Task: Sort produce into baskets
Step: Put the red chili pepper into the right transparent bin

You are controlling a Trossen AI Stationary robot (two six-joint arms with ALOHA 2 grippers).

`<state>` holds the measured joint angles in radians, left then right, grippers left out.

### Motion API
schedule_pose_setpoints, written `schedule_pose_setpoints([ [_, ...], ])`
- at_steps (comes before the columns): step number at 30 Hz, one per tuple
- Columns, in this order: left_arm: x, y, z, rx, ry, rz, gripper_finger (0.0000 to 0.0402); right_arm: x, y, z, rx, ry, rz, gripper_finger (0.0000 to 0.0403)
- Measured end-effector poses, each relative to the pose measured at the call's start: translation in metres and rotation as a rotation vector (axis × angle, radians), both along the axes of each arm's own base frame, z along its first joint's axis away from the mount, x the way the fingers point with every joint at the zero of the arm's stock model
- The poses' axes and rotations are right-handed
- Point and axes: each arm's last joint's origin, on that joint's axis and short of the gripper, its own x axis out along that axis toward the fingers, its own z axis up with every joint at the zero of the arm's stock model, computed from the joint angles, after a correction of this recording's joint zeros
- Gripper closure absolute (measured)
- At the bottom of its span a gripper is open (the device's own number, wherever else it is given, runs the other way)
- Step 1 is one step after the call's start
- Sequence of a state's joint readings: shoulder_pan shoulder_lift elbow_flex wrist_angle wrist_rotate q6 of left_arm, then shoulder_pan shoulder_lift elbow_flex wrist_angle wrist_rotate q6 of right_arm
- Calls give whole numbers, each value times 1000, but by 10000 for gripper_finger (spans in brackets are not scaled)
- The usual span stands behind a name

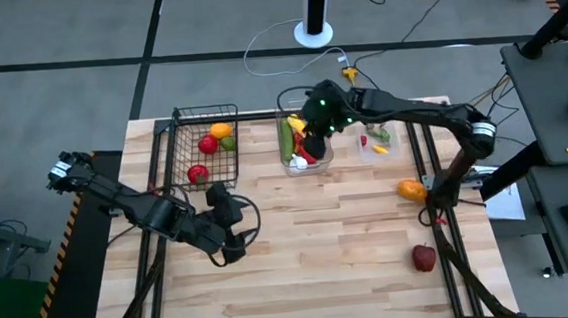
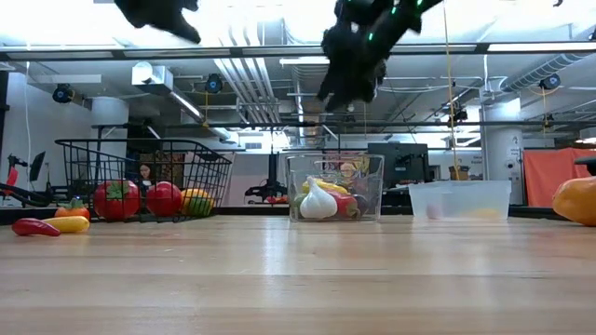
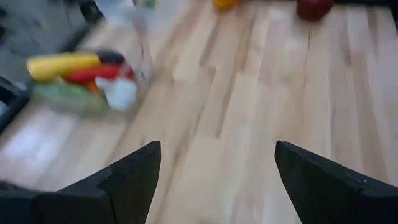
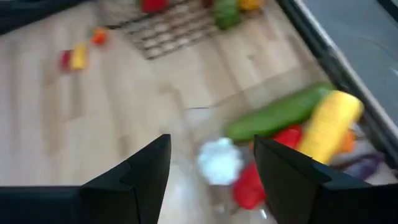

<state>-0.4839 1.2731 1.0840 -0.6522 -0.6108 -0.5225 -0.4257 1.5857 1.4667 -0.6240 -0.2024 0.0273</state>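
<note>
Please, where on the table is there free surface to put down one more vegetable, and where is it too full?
The widest bare wood lies along the table front, between the left end effector and the red apple. A smaller free patch sits centrally, below the clear bin. It is crowded along the far edge: wire basket, clear bin under the right end effector, and shallow bin.

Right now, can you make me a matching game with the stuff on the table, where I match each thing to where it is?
Things:
1. white garlic
2. red tomato
3. red apple
4. right hand

Places:
A. inside the black wire basket
B. loose on the wooden table, near its front right corner
C. above the tall clear bin
D. inside the tall clear bin, with the cucumber

Pairs: 1-D, 2-A, 3-B, 4-C
</note>
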Motion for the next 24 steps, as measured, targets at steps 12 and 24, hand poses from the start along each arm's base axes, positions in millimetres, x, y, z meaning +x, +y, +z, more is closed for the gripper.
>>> schedule_pose_setpoints([
  [12,-14,-4,-51,-65,505,34,107,-13,109,44,-47,-93,243,184],
  [24,-15,-22,-110,-5,852,-30,121,-24,161,39,-110,25,263,184],
])
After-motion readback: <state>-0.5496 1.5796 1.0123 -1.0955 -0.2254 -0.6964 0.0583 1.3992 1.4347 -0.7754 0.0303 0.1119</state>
